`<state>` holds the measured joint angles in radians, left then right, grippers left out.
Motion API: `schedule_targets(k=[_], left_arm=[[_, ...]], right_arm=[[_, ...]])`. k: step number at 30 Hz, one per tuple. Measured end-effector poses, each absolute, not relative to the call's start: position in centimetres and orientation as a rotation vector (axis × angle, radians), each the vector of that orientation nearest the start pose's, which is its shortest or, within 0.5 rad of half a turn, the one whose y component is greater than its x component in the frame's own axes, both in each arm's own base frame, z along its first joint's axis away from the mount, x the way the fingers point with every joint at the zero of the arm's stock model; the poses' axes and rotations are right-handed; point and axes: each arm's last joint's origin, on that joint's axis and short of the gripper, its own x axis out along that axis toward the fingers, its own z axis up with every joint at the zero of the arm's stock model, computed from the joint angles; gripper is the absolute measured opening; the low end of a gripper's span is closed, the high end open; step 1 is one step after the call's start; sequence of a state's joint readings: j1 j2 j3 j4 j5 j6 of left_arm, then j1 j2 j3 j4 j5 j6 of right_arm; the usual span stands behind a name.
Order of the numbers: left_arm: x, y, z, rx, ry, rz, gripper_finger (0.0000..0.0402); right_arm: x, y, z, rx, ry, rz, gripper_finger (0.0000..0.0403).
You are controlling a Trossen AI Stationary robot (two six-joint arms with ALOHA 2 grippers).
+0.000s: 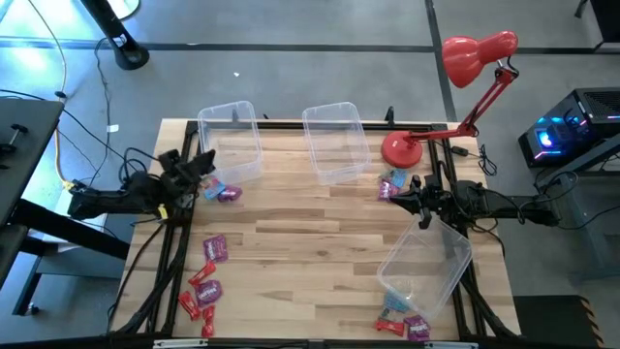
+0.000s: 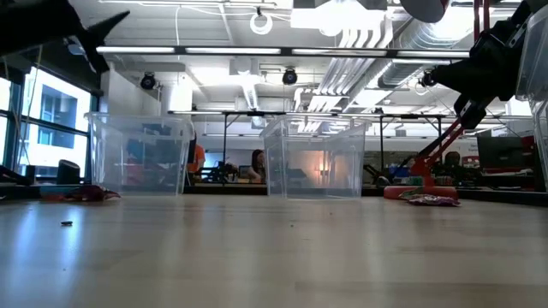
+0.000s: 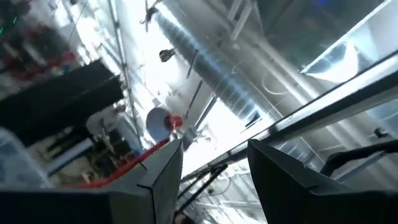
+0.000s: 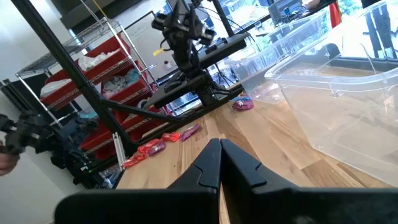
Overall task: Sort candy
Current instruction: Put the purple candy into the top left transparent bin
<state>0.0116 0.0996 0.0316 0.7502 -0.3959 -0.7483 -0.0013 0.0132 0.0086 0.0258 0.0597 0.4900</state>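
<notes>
Nearest the overhead camera, the red desk lamp (image 1: 477, 60) is seen standing at the far right corner of the wooden table (image 1: 310, 252). Two clear plastic bins (image 1: 232, 141) (image 1: 337, 142) are set upright along the far edge, and a third bin (image 1: 424, 267) is set askew near the right front corner. The candy is scattered in groups: red and magenta pieces (image 1: 205, 285) at the left front, a few pieces (image 1: 222, 192) beside the left bin, some (image 1: 392, 184) by the lamp base, and more (image 1: 405, 326) at the third bin's near end. The left gripper (image 1: 205, 167) is held above the table by the left bin, fingers (image 3: 163, 177) parted with nothing between them. The right gripper (image 1: 391, 197) is kept clenched and empty, near the candy by the lamp
</notes>
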Motion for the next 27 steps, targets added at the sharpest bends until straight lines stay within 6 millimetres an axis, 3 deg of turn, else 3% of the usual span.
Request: schedule_targets(k=[6,12,19,24,27], left_arm=[[10.2,1.4,26.2,-0.738,-0.654,0.263,0.0174],[15.4,1.8,28.2,-0.654,-0.497,0.455,0.0174],[20.7,1.8,29.4,-0.698,-0.400,0.409,0.0174],[23.8,1.6,31.4,-0.652,-0.369,0.318,0.0174],[25.4,1.6,32.9,-0.584,-0.371,0.290,0.0174]], right_arm=[[9.8,-0.2,16.8,0.490,-0.036,-0.055,0.0000],[9.8,-0.2,16.8,0.490,-0.036,-0.055,0.0000],[9.8,-0.3,16.9,0.504,-0.058,-0.098,0.0000],[9.3,-1.1,18.9,0.767,-0.370,-0.266,0.0000],[8.6,-1.2,20.8,0.781,-0.588,-0.242,0.0000]])
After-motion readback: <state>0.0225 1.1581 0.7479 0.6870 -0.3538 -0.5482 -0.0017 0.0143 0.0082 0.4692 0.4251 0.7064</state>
